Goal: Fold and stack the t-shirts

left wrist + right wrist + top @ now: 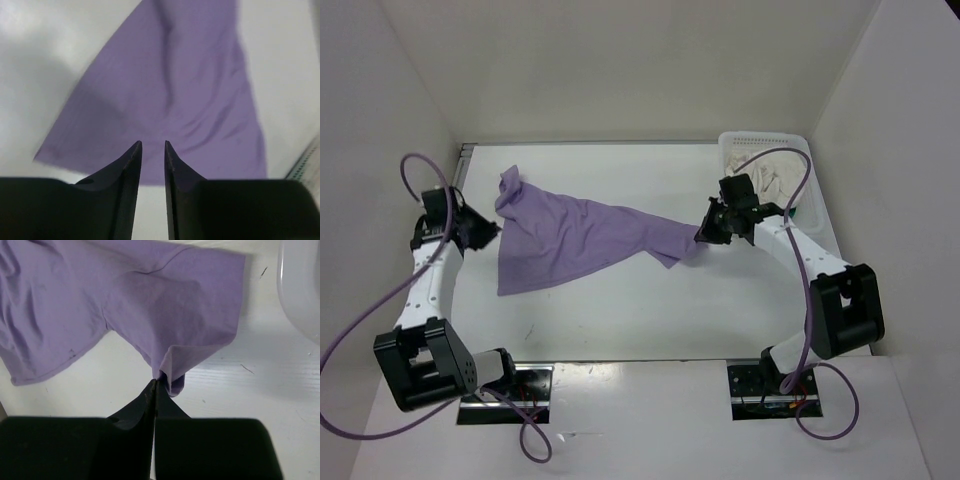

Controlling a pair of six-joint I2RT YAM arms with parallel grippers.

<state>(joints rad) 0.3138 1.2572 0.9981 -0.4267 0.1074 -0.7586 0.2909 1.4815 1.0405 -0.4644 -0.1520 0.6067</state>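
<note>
One limp, light lavender t-shirt hung pinched by its edge in the right gripper, its opposite edge probably suiting the parted, empty left gripper.

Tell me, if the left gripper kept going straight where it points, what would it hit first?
Probably the lavender t-shirt: its edge lies right ahead of the left gripper, whose fingers are slightly parted, though depth is hard to judge.
</note>
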